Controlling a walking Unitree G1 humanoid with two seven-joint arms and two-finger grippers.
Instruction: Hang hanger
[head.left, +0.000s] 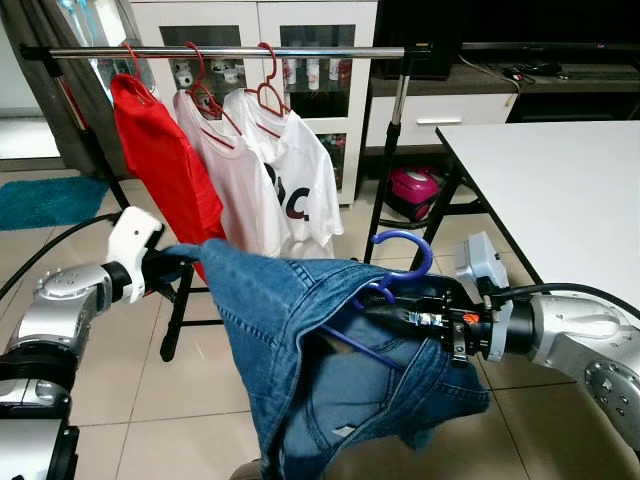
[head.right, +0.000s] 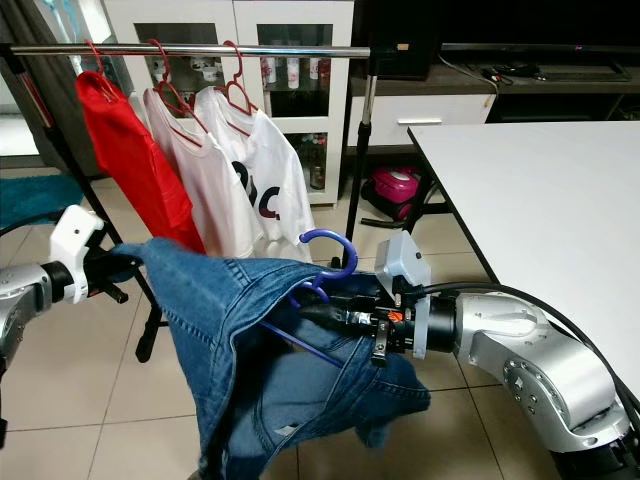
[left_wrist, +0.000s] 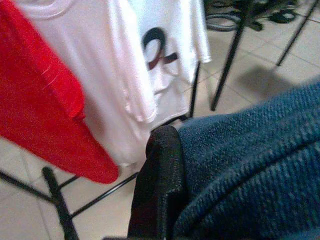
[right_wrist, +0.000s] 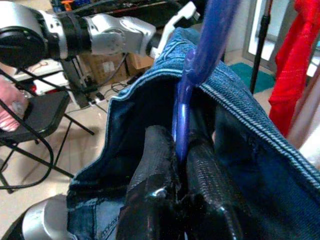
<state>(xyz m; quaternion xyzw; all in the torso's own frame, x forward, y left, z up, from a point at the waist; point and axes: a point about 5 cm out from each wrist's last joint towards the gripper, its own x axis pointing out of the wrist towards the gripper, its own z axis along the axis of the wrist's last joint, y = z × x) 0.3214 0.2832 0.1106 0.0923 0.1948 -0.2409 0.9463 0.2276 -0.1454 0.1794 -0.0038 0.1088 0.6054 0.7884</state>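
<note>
Clothes rail behind; right claw clamps blue hanger, hook upward; left claw pinches jeans.

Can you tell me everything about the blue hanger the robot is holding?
The blue plastic hanger has a curved hook on top, pointing up and open, hooked on nothing. Its thin bars run down inside the blue denim garment draped over it, so most of its frame is hidden. The right pincer is shut on its stem just below the hook, one black finger on each side. The left pincer grips the garment's far edge. The hanger sits low, in front of the silver clothes rail, well below it.
</note>
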